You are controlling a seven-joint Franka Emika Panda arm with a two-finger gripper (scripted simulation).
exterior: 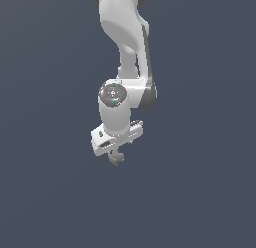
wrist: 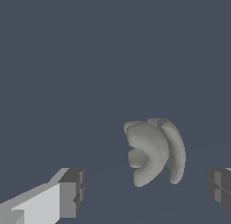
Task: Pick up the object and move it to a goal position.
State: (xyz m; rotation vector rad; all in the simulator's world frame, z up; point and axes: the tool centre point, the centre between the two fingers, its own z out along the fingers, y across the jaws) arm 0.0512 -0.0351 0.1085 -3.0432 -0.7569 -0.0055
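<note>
The object (wrist: 153, 151) is a small dull grey-olive lump with several curved, rounded lobes. In the wrist view it lies between the fingers of my gripper (wrist: 146, 191), nearer the dark right pad (wrist: 220, 189) than the left pad (wrist: 72, 191), with a gap on each side. The jaws stand wide apart and touch nothing. In the exterior view the white gripper (exterior: 116, 153) hangs straight down from the arm. The object (exterior: 116, 158) shows as a small grey shape just under the hand, and the fingers themselves are hard to make out there.
Both views show only a plain dark blue-grey surface (exterior: 200, 192) around the arm. No other objects, containers, edges or goal marker are in view.
</note>
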